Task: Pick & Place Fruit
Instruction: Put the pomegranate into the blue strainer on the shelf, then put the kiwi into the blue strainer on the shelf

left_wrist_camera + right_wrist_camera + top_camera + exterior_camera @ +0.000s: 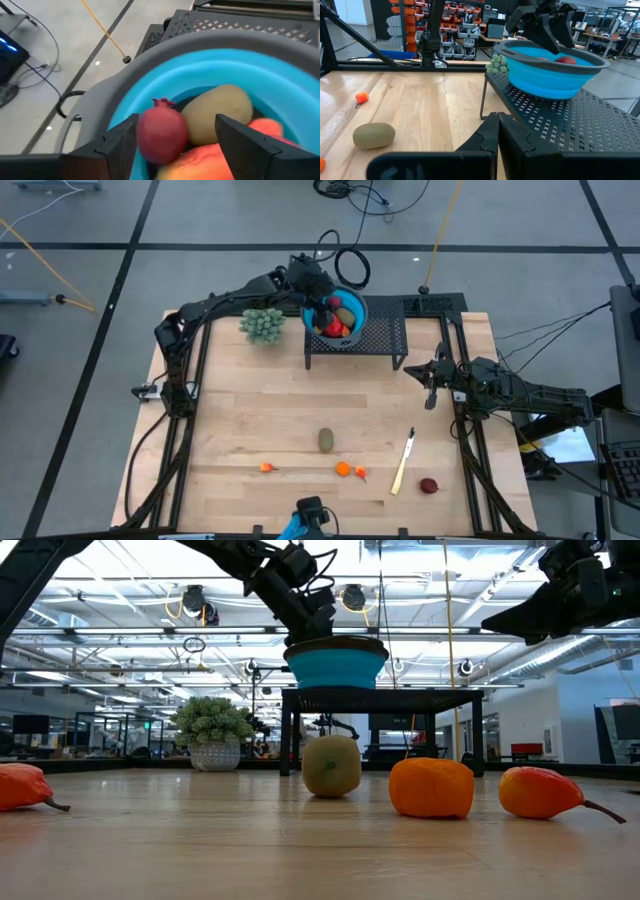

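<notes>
High view: left end effector [322, 302] over blue bowl [354, 308] on black perforated stand [385, 338]; several fruit pieces in bowl. Right end effector [432, 393] idle at counter [250, 410] right side, fingers shut, empty. Olive-green fruit [326, 440], small orange pieces [343, 469], dark red fruit [429, 485] on counter; plant ball [262, 324] beside stand.

Low view: olive-green fruit [331, 765], orange pieces [431, 787] in front row.

Left wrist view: fingers [120, 145] spread wide either side of red round fruit [162, 136], which lies in bowl against tan-green piece [220, 119]; grip cannot tell.

Right wrist view: fingers [490, 132] closed together.
</notes>
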